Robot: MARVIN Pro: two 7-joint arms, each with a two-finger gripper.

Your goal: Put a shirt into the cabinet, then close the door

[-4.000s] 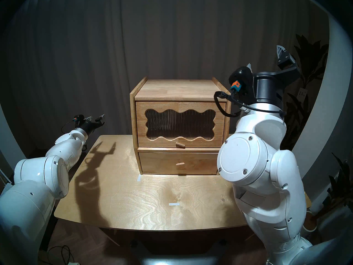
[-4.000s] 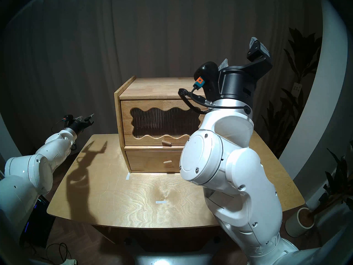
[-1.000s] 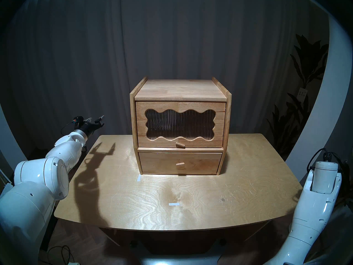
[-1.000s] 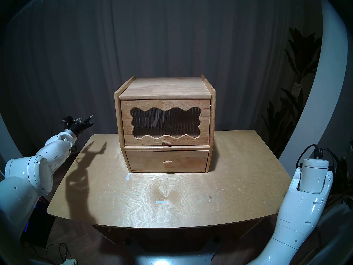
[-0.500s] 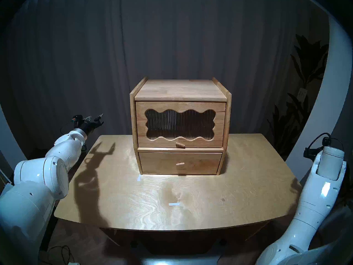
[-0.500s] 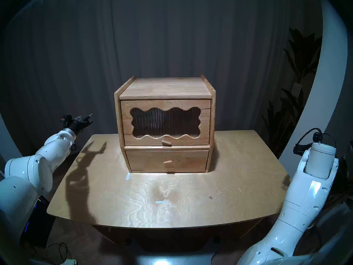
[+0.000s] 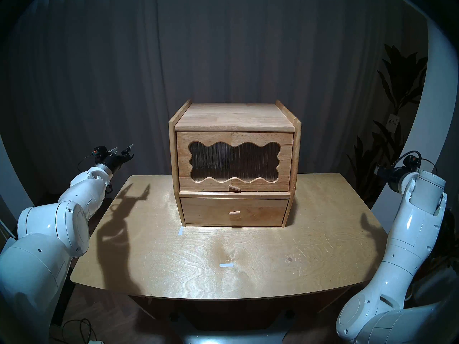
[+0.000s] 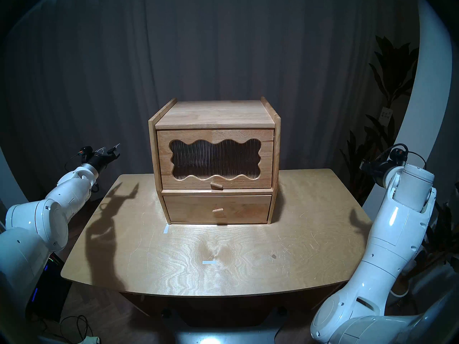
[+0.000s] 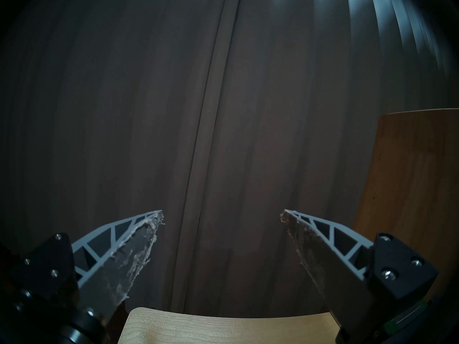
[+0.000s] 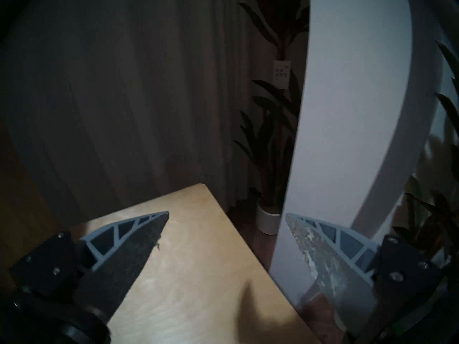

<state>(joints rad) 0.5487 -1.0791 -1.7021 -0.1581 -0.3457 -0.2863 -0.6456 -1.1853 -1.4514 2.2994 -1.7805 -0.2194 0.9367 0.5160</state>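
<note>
Cabinet (image 7: 234, 162): door (image 7: 234, 178) shut, on the worktop (image 7: 223, 261).
My left jaws (image 9: 221, 215): wide apart, empty.
My right jaws (image 10: 227, 215): wide apart, empty.

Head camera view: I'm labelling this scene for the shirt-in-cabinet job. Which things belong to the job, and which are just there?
Job:
- cabinet
- door, shut
- left gripper, open, empty
- right gripper, open, empty
- no shirt shows in any view

Just there:
- drawer, shut
- table
- tape marks
- potted plants
- curtain
</note>
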